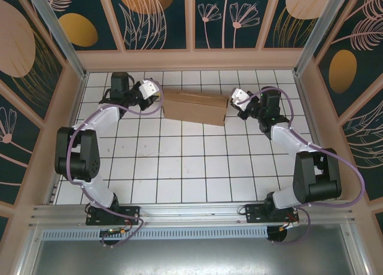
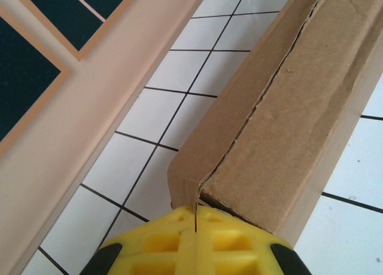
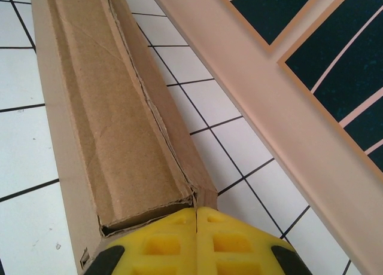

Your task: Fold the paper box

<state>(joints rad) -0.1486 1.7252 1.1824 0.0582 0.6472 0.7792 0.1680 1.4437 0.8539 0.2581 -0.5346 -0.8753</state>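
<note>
The paper box (image 1: 194, 106) is a tall brown cardboard box with its top flaps not fully closed and lies on the white tiled table at the far middle, slightly askew. My left gripper (image 1: 160, 95) is at the box's left end. In the left wrist view its yellow fingers (image 2: 195, 210) are shut, with the thin edge of the box's (image 2: 287, 107) end wall running into the seam between them. My right gripper (image 1: 230, 101) is at the box's right end. In the right wrist view it (image 3: 196, 210) is shut against the far corner of the box (image 3: 114, 107), whose corner edge meets the seam.
The pale back wall rail (image 1: 191, 60) runs close behind the box, and it shows in the left wrist view (image 2: 90, 107) and the right wrist view (image 3: 275, 95). Side walls (image 1: 66, 107) enclose the tiled table (image 1: 191, 167). A metal rail (image 1: 191, 212) carries both arm bases.
</note>
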